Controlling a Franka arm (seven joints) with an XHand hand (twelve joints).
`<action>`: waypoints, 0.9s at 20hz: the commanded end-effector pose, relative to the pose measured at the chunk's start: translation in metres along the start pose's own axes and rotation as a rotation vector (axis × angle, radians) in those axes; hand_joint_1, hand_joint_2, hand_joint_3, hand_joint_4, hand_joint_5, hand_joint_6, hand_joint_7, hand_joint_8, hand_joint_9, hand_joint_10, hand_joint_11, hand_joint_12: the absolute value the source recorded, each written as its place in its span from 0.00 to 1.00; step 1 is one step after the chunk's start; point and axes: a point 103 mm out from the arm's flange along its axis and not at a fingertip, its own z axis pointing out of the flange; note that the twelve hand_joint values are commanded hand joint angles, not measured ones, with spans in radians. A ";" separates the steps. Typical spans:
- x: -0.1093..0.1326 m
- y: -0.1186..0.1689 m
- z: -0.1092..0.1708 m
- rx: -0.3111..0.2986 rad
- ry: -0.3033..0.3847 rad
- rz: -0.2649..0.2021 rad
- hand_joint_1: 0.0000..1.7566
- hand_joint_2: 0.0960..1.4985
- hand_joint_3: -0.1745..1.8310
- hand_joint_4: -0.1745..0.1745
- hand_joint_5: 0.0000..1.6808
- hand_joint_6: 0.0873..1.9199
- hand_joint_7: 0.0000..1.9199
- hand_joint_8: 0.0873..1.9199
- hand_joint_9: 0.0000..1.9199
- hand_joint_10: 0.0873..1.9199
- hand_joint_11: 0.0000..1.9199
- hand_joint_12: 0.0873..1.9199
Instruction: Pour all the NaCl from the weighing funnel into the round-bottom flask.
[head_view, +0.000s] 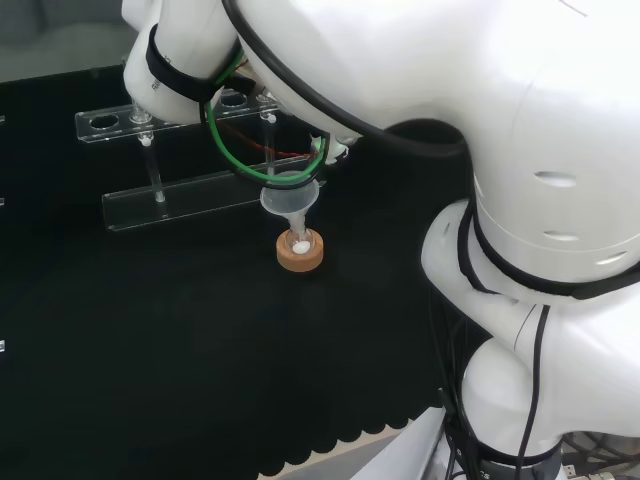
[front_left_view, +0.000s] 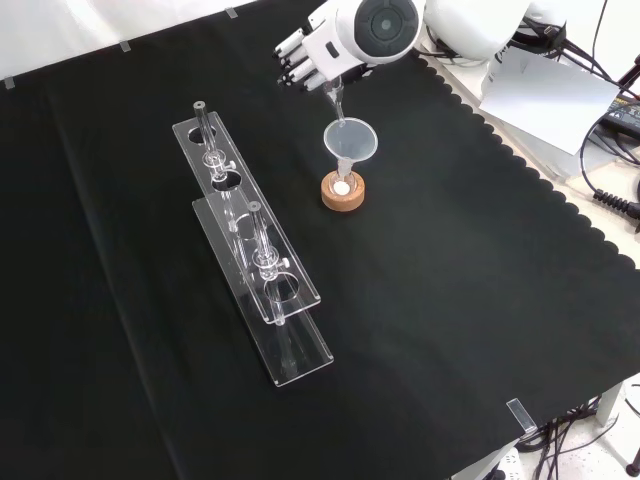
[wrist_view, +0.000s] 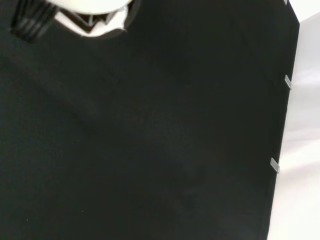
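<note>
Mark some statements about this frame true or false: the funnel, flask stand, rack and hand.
1. A cork ring sits under the flask. True.
2. A clear funnel stands in the flask's neck. True.
3. The funnel lies flat on the cloth. False: it stands upright above the cork ring.
4. In the front view, the clear rack is to the right of the cork ring. False: it is to the left.
5. In the front view, the hand is above the funnel. True.
</note>
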 end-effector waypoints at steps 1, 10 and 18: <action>0.003 0.000 -0.002 0.003 -0.028 -0.002 0.63 0.38 0.48 1.00 0.69 0.46 0.20 0.29 0.36 0.24 0.18 0.67; 0.006 -0.002 -0.007 0.004 -0.090 -0.003 0.63 0.38 0.48 1.00 0.69 0.46 0.20 0.29 0.36 0.24 0.18 0.67; 0.009 -0.003 -0.013 -0.007 -0.115 -0.007 0.63 0.38 0.48 1.00 0.69 0.46 0.20 0.29 0.35 0.24 0.18 0.67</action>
